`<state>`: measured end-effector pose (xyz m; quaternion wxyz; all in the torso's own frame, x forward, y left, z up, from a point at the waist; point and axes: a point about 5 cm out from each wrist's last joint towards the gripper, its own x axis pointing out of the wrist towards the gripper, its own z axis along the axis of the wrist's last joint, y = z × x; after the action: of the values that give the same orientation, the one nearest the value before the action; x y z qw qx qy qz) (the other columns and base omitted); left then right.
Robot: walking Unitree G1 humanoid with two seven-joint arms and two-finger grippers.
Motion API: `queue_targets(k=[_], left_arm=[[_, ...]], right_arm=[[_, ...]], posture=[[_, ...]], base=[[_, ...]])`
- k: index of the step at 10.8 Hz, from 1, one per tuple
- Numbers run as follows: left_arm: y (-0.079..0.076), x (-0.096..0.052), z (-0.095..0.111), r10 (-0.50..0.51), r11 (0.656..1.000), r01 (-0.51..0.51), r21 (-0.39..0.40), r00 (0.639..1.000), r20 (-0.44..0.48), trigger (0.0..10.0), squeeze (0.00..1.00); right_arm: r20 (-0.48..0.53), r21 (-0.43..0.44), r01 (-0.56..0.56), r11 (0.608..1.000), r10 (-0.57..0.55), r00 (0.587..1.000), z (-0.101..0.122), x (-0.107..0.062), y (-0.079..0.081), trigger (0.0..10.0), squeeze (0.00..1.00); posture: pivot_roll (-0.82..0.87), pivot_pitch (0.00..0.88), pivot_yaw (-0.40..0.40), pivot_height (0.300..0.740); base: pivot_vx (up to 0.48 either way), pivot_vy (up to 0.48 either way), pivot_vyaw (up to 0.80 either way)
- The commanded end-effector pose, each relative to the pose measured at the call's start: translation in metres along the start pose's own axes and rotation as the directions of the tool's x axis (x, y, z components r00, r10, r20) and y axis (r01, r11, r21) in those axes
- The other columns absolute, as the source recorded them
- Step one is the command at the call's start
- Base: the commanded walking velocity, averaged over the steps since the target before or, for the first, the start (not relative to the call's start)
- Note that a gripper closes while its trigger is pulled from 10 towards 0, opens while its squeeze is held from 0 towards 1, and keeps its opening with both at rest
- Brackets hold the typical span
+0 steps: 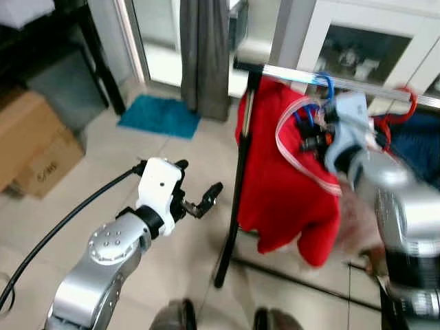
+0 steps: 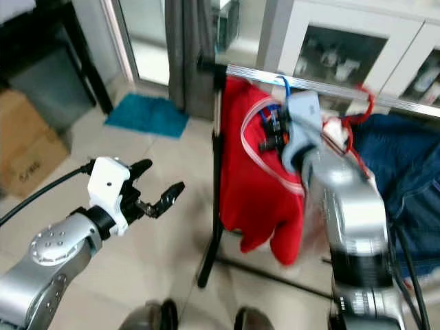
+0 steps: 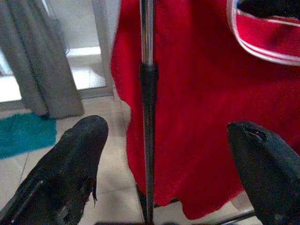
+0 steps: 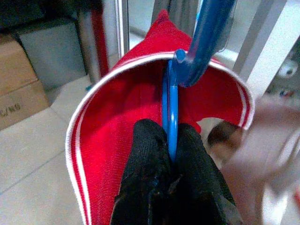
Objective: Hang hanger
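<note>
Bare floor [image 1: 165, 165] lies open left of the rack's upright pole [image 1: 237, 179]; red garment [image 1: 275, 185] crowds its right.

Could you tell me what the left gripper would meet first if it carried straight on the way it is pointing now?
Probably the rack's upright pole, centred between the open left gripper fingers, with the red garment just behind it.
</note>
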<state>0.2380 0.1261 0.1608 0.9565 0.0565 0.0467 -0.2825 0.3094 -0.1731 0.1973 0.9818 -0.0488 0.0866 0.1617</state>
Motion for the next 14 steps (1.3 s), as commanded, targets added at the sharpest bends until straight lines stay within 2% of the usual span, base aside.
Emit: queue_targets(k=[1,4,7,8,9,10,11,12,13,14], left_arm=[[0.0,-0.001,-0.004,0.008,1.0,-0.008,0.002,1.0,-0.02,10.0,0.0],[0.001,0.001,-0.004,0.008,1.0,-0.008,0.0,1.0,-0.018,10.0,0.0],[0.003,0.001,-0.005,0.017,1.0,-0.017,-0.006,1.0,-0.024,10.0,0.0],[0.002,0.003,0.0,-0.021,0.998,0.022,-0.059,1.0,0.014,10.0,0.07],[-0.006,0.006,0.011,-0.131,0.983,0.142,-0.116,0.987,0.097,10.0,1.0],[-0.009,0.013,0.019,-0.202,0.964,0.223,-0.147,0.968,0.148,10.0,1.0],[-0.008,0.018,0.022,-0.214,0.96,0.238,-0.149,0.964,0.16,10.0,1.0],[-0.003,0.029,0.022,-0.215,0.962,0.234,-0.139,0.966,0.143,10.0,1.0],[-0.001,0.042,0.021,-0.258,0.951,0.276,-0.139,0.957,0.13,10.0,0.98],[-0.001,0.057,0.02,-0.314,0.934,0.328,-0.141,0.943,0.115,10.0,0.0]], right_arm=[[0.09,-0.008,-0.002,1.0,0.002,0.996,0.013,-0.007,0.002,0.0,0.0],[0.111,-0.003,0.007,1.0,-0.007,0.994,0.005,-0.019,0.006,0.0,0.0],[0.104,-0.008,-0.011,1.0,0.012,0.995,0.002,-0.021,0.011,0.0,0.0],[0.108,-0.014,-0.023,1.0,0.024,0.994,0.003,-0.02,0.014,0.0,0.0],[0.117,-0.02,-0.037,0.999,0.039,0.992,0.005,-0.018,0.018,0.0,0.0],[0.121,-0.033,-0.053,0.998,0.057,0.991,0.007,-0.015,0.024,0.0,0.0],[0.124,-0.043,-0.066,0.997,0.071,0.99,0.008,-0.014,0.027,0.0,0.0],[0.138,-0.056,-0.097,0.994,0.104,0.985,0.012,-0.014,0.035,0.0,0.0],[0.155,-0.063,-0.139,0.988,0.147,0.977,0.016,-0.014,0.042,0.0,0.0],[0.17,-0.071,-0.164,0.984,0.174,0.97,0.019,-0.015,0.047,0.0,0.0]], posture=[[-0.1,0.108,0.017,0.74],[-0.11,0.111,0.021,0.74],[-0.1,0.113,0.021,0.74],[-0.1,0.113,0.02,0.74],[-0.1,0.11,0.015,0.74],[-0.1,0.105,0.01,0.74],[-0.1,0.105,0.01,0.74],[-0.1,0.097,0.008,0.74],[-0.12,0.087,0.007,0.74],[-0.12,0.079,0.009,0.74]], base=[[-0.304,0.0,0.0],[-0.296,0.0,0.0],[-0.18,0.0,0.0],[0.0,0.0,0.0],[0.0,0.0,0.0],[0.0,0.0,0.0],[0.0,0.0,0.0],[0.0,0.0,0.0],[0.0,0.0,0.0],[0.0,0.0,0.0]])
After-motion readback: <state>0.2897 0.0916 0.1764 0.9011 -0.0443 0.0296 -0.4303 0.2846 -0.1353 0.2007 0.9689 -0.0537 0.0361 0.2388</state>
